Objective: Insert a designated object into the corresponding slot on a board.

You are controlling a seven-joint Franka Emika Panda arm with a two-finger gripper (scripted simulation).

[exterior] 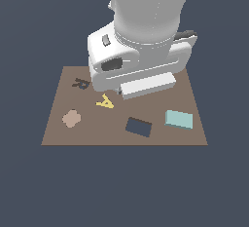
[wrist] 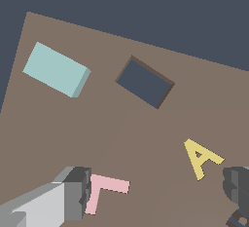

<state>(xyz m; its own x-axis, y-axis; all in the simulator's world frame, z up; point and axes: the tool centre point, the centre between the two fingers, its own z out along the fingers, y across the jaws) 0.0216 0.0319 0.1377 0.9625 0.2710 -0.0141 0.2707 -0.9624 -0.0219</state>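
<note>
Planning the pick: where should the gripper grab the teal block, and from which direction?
Grip the teal block across its two long side faces, near the middle, coming straight down from above. It lies flat on the board, clear of the slot, so only the top is open to approach, and the narrower span likely fits the jaws better.

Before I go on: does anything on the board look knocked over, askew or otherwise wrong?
Nothing stands out. The teal block lies flat on the brown board, beside the empty rectangular slot and apart from it. The yellow A and pink L-piece also lie flat, unstacked.
</note>
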